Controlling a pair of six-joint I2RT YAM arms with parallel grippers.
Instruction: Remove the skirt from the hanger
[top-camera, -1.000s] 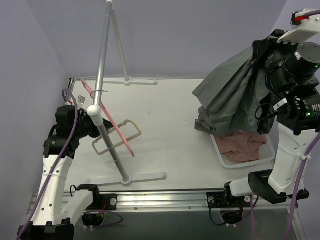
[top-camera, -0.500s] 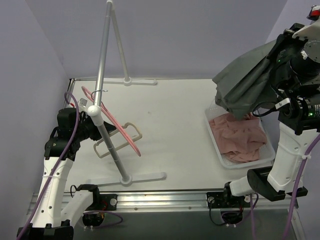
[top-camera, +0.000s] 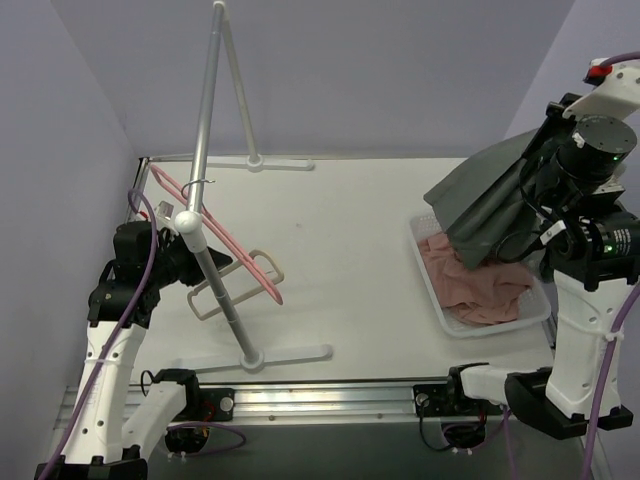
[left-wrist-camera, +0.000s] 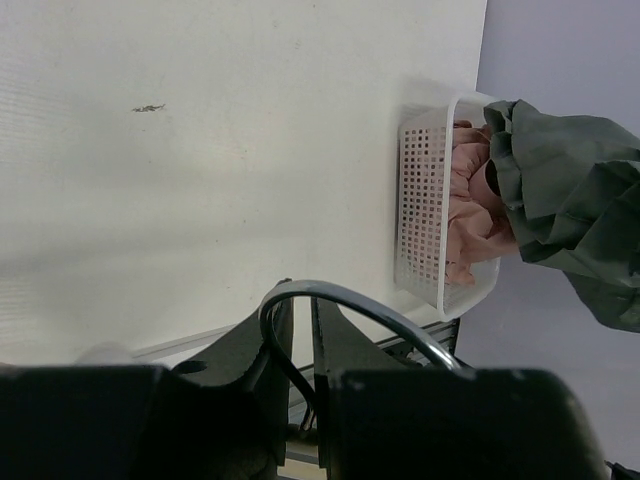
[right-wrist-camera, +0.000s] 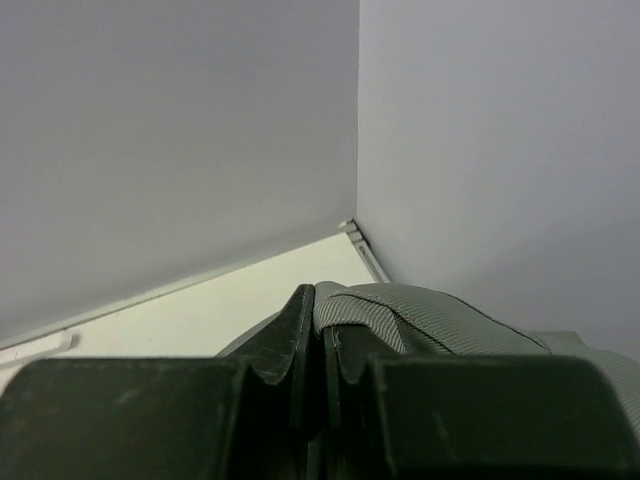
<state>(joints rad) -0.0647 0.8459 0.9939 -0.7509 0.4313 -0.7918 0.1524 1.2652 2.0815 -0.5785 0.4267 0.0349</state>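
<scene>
The grey-green skirt (top-camera: 480, 205) is off the hanger and hangs bunched from my right gripper (top-camera: 535, 165), which is shut on its ribbed waistband (right-wrist-camera: 430, 320). Its lower edge touches the pink garment (top-camera: 480, 285) in the white basket (top-camera: 432, 290). The right wrist view shows my right gripper (right-wrist-camera: 320, 310) pinching the cloth. The pink hanger (top-camera: 215, 238) is bare and slants across the rack pole at the left. My left gripper (top-camera: 192, 268) is shut on the beige hanger's metal hook (left-wrist-camera: 350, 300), whose wire passes between the fingers (left-wrist-camera: 345, 345). The left wrist view also shows the skirt (left-wrist-camera: 570, 200) above the basket (left-wrist-camera: 420, 200).
A metal clothes rack (top-camera: 205, 150) stands at the left, its pole slanting over the table and its foot (top-camera: 290, 355) near the front edge. A beige hanger (top-camera: 262, 262) is held above the table under the pole. Purple walls close in on the left and back.
The right arm moved the skirt sideways and a little lower over the basket. The pink hanger swung slightly on the rack pole.
</scene>
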